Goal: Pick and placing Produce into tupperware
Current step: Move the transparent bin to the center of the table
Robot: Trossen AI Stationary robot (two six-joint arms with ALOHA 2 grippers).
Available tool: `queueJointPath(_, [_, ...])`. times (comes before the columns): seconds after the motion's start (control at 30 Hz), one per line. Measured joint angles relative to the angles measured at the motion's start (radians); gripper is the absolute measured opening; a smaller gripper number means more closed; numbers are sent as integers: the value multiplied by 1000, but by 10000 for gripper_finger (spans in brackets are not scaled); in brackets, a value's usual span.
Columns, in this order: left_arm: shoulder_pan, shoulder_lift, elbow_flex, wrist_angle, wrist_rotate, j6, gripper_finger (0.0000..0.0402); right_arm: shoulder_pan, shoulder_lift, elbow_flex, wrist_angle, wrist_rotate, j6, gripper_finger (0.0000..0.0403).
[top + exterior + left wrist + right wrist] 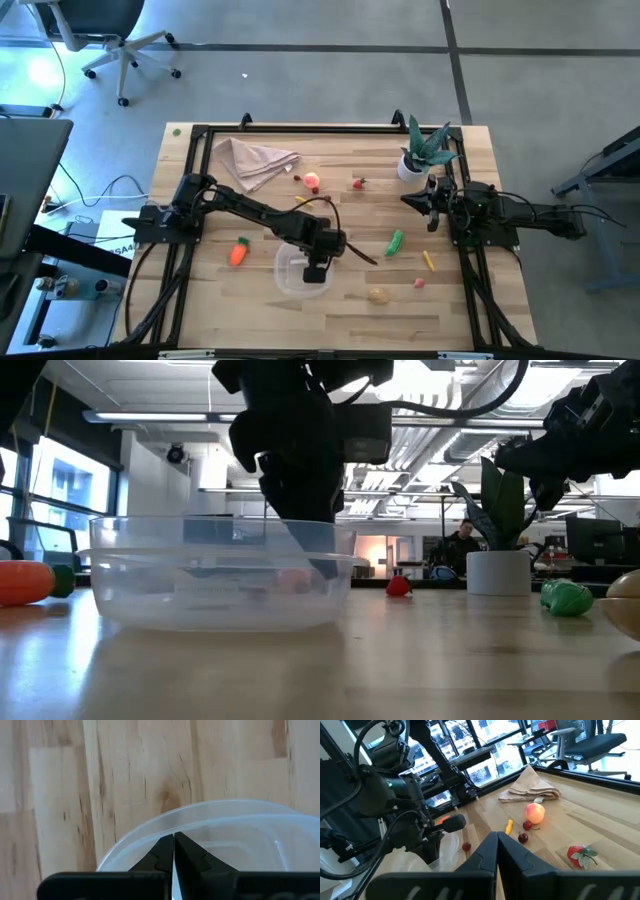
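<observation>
The clear round tupperware (292, 272) sits on the wooden table near its front middle. It fills the left of the low view (220, 575). My left gripper (316, 270) reaches down at its right side, and its fingers (173, 837) are shut at the wall just inside the rim. Produce lies scattered: carrot (238, 252), green pepper (395, 242), yellow piece (428, 260), small red piece (420, 283), potato (378, 295), peach (312, 181), strawberry (359, 183). My right gripper (412, 197) waits shut above the table beside the plant. My left gripper comes from above, pointing down, onto the tupperware's wall (165, 827) on the container's right side. A thin pale strip shows between the shut fingers (160, 855), so the wall seems pinched, one finger inside (312, 555). The tupperware's base rests on the table.
A beige napkin (255, 160) lies at the far left, a spiky plant in a white pot (422, 152) at the far right, close to my right gripper. Black frame rails run along the table's edges. Bare wood lies along the near edge.
</observation>
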Motion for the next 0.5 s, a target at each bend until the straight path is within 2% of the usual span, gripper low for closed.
queueJointPath(0.3, [51,0,0,-13,-31,47,5,0,0,0,0,0,0,0])
queueJointPath(0.5, [113,0,0,-91,-34,66,5,0,0,0,0,0,0,0])
